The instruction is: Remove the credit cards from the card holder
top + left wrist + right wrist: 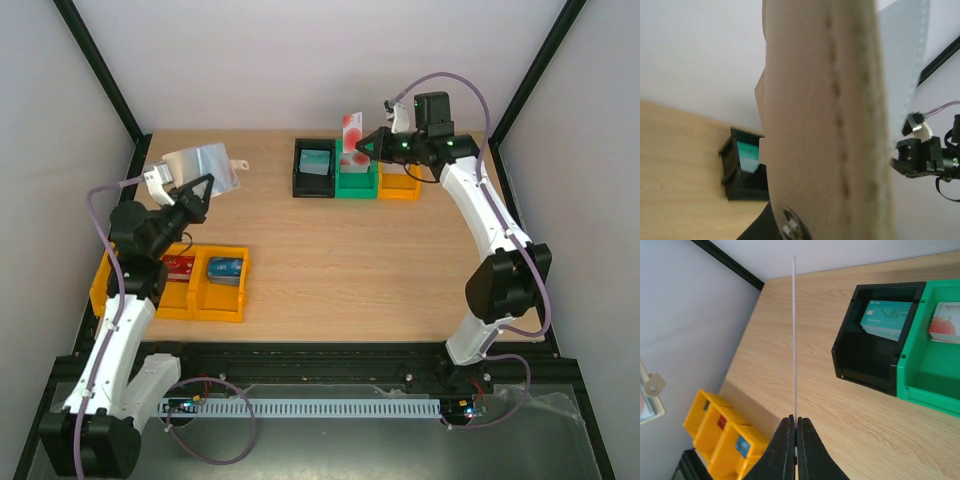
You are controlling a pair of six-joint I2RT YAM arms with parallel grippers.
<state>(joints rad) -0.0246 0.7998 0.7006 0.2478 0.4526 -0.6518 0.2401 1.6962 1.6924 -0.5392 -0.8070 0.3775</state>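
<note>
My left gripper is shut on the open card holder and holds it above the table's far left. Its blue-grey inside faces up in the top view. In the left wrist view its cream-beige outside fills the middle of the frame, with the snap dot low down. My right gripper is shut on a red-and-white card held upright over the green bin. In the right wrist view that card is an edge-on thin line above the gripper. A dark grey card shows in a yellow bin.
A black bin holds a teal card. The green bin holds another red-and-white card. A small orange bin stands to its right. Yellow bins at near left hold a dark grey card, a red card and a blue card.
</note>
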